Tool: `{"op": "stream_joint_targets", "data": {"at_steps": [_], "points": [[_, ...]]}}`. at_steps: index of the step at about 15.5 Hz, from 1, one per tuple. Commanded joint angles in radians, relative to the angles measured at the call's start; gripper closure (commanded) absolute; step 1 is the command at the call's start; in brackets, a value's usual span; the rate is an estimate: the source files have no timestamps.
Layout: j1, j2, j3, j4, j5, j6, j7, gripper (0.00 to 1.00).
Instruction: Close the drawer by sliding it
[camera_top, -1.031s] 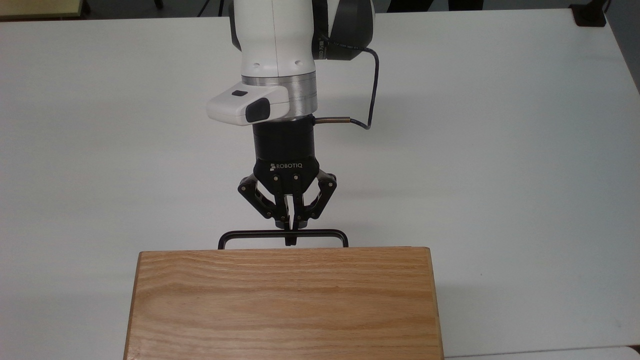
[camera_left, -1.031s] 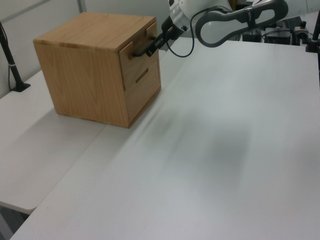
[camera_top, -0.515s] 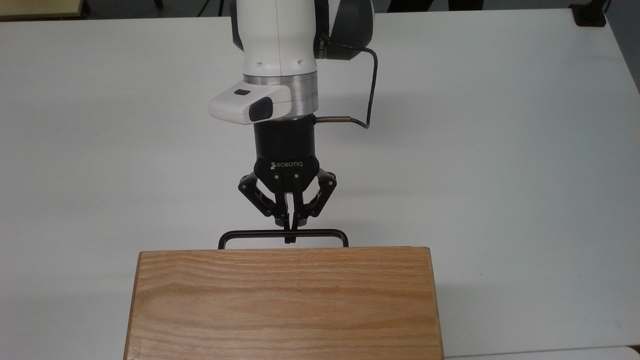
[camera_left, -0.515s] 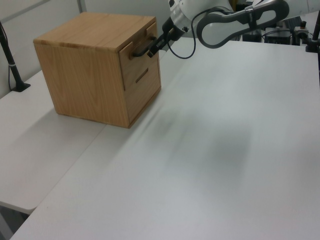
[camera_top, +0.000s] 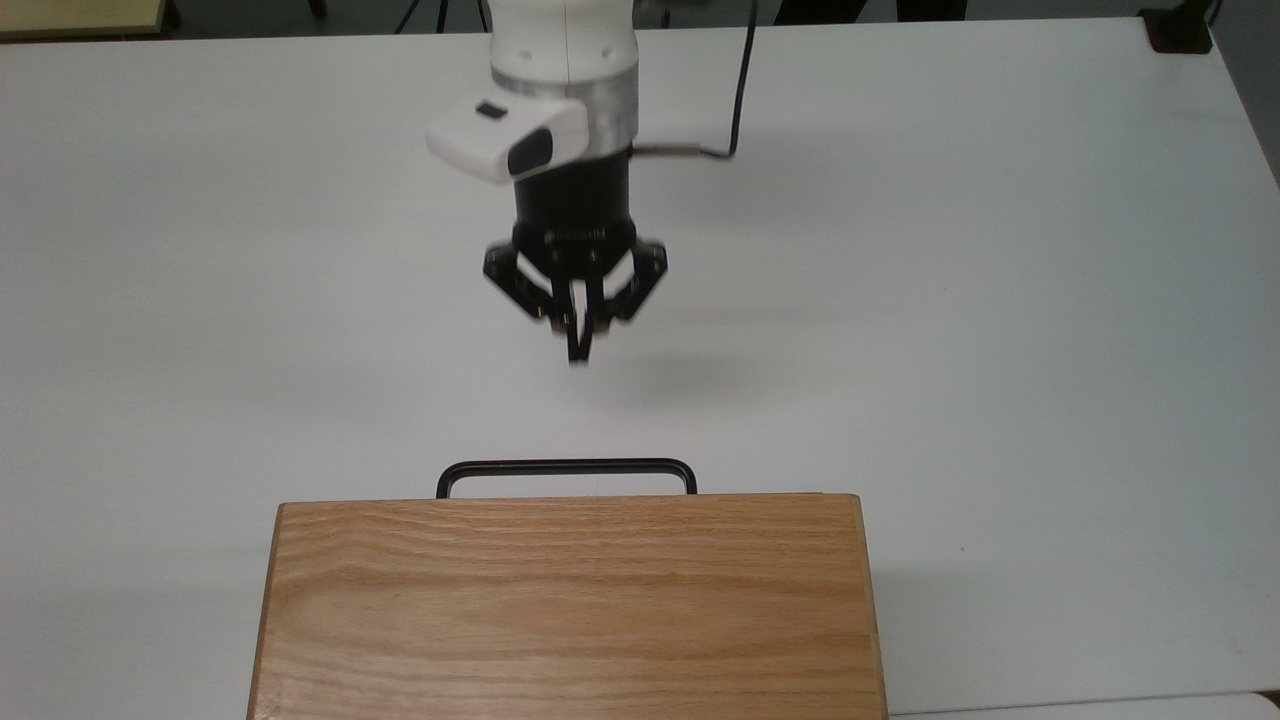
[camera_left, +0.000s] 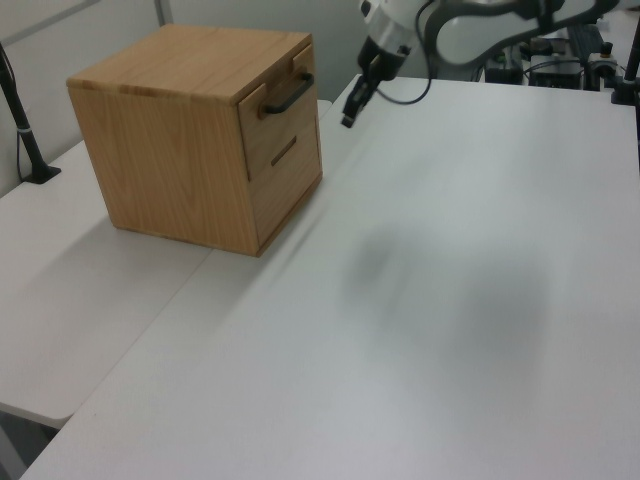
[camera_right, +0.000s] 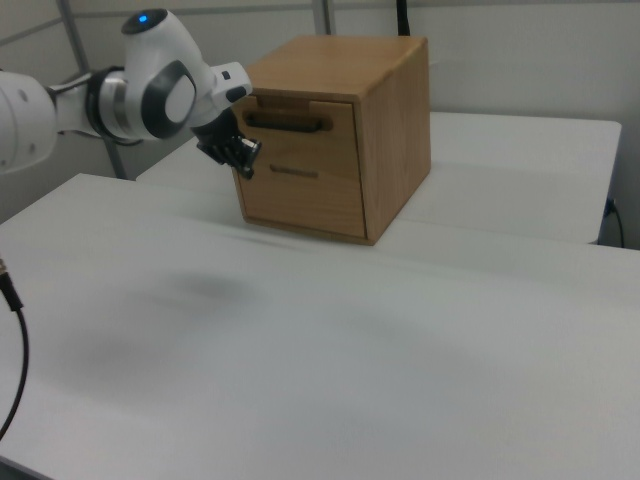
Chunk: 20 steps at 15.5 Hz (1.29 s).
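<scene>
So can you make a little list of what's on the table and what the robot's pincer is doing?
cabinet: oak-grain box standing on the white table
drawer: top one, pushed in, front flush with the cabinet
handle: thin black bar, nothing touching it
pincer: shut, holding nothing, in the air apart from the handle
second drawer: below the top one, also in

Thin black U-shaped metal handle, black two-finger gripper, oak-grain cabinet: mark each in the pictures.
Thin black U-shaped metal handle (camera_top: 566, 464): top view, middle of its crossbar.
Black two-finger gripper (camera_top: 578, 352): top view, between its fingertips.
Oak-grain cabinet (camera_left: 170, 175): left view, on its side wall.
</scene>
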Motion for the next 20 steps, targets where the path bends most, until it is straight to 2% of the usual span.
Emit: {"op": "stream_joint_targets", "data": {"at_steps": [1,5,8,11,15,16,17,18,20], "points": [[0.0,-0.139,0.0,-0.074,-0.015,-0.246,-0.061,1.0],[0.002,-0.238,0.0,-0.074,-0.013,-0.507,-0.074,1.0],[0.011,-0.302,-0.007,-0.078,-0.012,-0.628,-0.072,1.0],[0.014,-0.341,-0.008,-0.081,0.001,-0.69,-0.071,0.88],[0.014,-0.348,-0.008,-0.071,0.013,-0.743,-0.072,0.53],[0.012,-0.345,-0.01,-0.071,0.011,-0.742,-0.072,0.41],[0.011,-0.344,-0.01,-0.07,0.013,-0.743,-0.072,0.16],[0.009,-0.345,-0.01,-0.07,0.011,-0.745,-0.069,0.0],[0.003,-0.344,-0.008,-0.07,0.011,-0.743,-0.071,0.0]]}}
